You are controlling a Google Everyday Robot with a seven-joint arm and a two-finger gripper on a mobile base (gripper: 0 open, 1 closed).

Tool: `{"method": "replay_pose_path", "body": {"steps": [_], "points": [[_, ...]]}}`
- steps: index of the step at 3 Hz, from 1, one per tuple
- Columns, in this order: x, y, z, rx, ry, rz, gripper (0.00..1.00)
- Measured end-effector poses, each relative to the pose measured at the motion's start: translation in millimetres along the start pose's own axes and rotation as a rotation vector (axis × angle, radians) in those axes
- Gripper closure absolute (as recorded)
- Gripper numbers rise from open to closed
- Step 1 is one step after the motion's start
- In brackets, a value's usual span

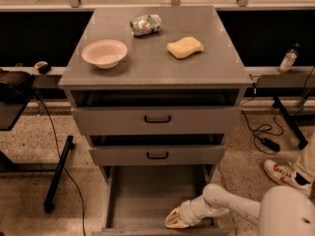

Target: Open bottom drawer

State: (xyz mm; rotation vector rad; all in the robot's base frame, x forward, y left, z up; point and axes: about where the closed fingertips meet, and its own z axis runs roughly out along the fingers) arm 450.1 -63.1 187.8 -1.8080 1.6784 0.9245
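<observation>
We're judging task nearly done: bottom drawer (pixel 147 195) standing wide open; pincer (pixel 177 221) sitting at its front, whether clamped we cannot tell.

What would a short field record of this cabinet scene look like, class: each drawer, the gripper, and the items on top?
bottom drawer: pulled far out
middle drawer: slightly out
top drawer: slightly out
gripper: low, over the bottom drawer near its front edge, right of centre
cabinet top: white bowl, crumpled shiny packet, yellow sponge
</observation>
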Motion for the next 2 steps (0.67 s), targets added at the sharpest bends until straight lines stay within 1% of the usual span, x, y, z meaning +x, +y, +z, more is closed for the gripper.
{"method": "replay_pose_path", "body": {"steps": [1,2], "points": [[-11.0,18.6,-4.0,0.004,-0.015,0.001,0.85],[-11.2,18.9,-3.1,0.002,-0.015,0.001,0.61]]}}
